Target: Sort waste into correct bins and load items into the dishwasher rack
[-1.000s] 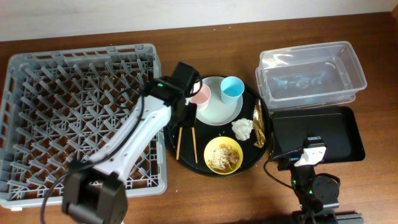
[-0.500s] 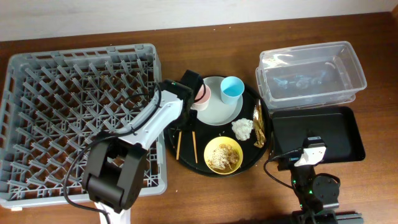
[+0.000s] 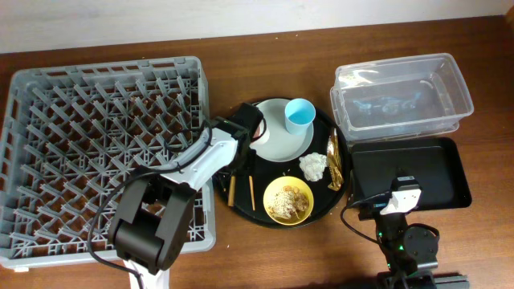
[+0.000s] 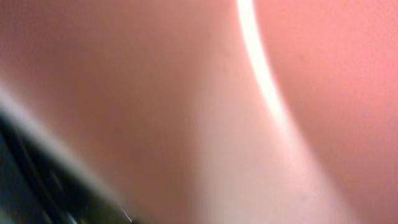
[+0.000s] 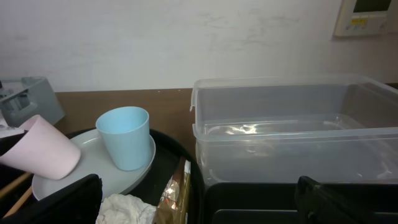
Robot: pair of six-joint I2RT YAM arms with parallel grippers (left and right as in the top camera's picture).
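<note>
Brown wooden bench (image 3: 265,257) against a plain white wall (image 5: 186,43), evenly lit; a pale control panel (image 5: 370,15) is mounted on the wall

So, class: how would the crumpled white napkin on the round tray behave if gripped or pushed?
The napkin looks loosely crumpled, so it probably squashes when gripped. As thin paper it is likely light, sliding rather than rolling. The gold wrapper lies close beside it, so a push might shift both.
</note>
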